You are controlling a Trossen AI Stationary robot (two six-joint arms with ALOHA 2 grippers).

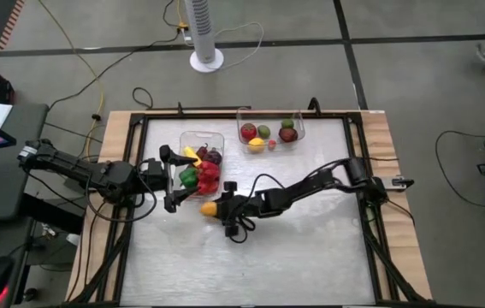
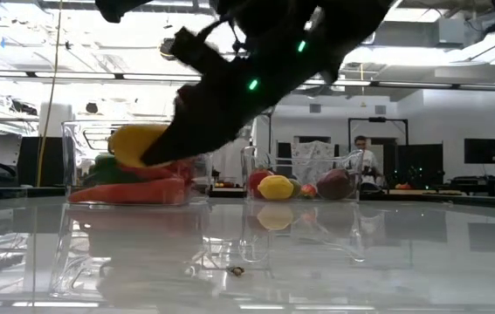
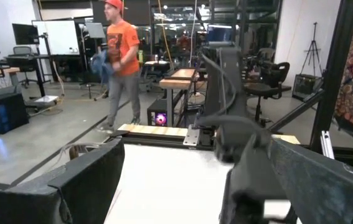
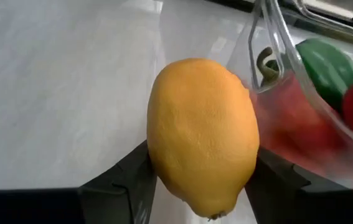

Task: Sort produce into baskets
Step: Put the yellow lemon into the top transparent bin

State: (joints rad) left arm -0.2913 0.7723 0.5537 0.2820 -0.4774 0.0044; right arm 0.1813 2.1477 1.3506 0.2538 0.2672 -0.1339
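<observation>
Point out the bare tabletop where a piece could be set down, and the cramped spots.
Free: the wide table area in front of both arms, and the stretch below the right basket, between it and the right arm. Crowded: around the left basket, where the left gripper waits open and the right gripper closes on the lemon.

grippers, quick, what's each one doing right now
left gripper: open, holding nothing, beside the vegetable bin.
right gripper: shut on the yellow lemon.
</observation>
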